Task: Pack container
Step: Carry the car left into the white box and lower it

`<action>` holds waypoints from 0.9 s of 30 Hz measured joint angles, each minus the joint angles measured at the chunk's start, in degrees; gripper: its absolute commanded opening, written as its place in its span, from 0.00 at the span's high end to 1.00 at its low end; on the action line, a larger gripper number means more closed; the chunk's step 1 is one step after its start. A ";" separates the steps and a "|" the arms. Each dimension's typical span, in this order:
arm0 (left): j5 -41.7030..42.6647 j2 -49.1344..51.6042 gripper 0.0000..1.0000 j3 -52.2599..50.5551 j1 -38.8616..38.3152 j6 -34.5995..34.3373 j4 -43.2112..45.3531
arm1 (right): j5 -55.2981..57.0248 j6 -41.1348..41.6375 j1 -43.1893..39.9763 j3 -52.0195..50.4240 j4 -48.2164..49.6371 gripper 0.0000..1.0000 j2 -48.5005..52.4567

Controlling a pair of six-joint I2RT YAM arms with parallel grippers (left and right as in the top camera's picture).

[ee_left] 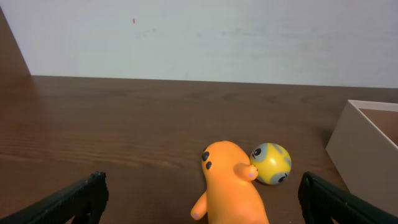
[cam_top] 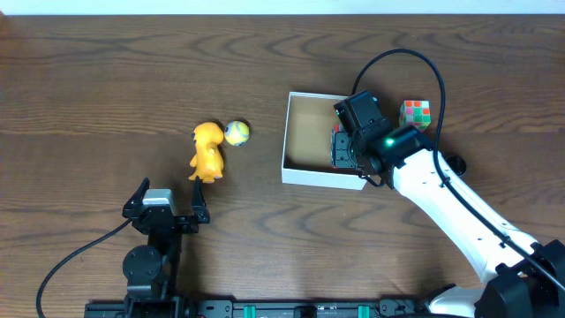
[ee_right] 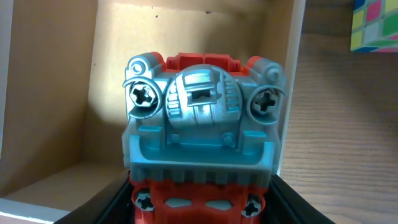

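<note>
Right fingers [ee_right: 102,208]: clenched on either side of a red-and-grey toy vehicle [ee_right: 202,124].
Toy's lie: at the container [cam_top: 318,176], just beside its right wall, long axis along that wall; height and floor contact cannot be told.
Container: directly under the right fingers, right of centre on the surface.
Left fingers [ee_left: 74,199]: released, empty, nearer the orange figure [cam_top: 207,152] and ball [cam_top: 237,132].
</note>
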 measured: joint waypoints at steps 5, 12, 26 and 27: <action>-0.02 0.00 0.02 0.00 0.00 0.00 -0.02 | 0.59 1.90 0.00 0.00 0.15 0.74 0.00; 0.00 0.00 0.02 0.00 0.00 0.00 0.00 | 0.70 3.93 0.00 0.00 0.13 0.74 0.00; 0.00 0.00 0.02 0.00 0.00 0.00 -0.02 | 0.81 4.92 0.00 0.00 -0.02 0.74 5.86; 0.00 0.00 0.02 0.00 0.00 0.00 -0.02 | 0.83 4.92 0.00 0.00 0.00 0.74 5.99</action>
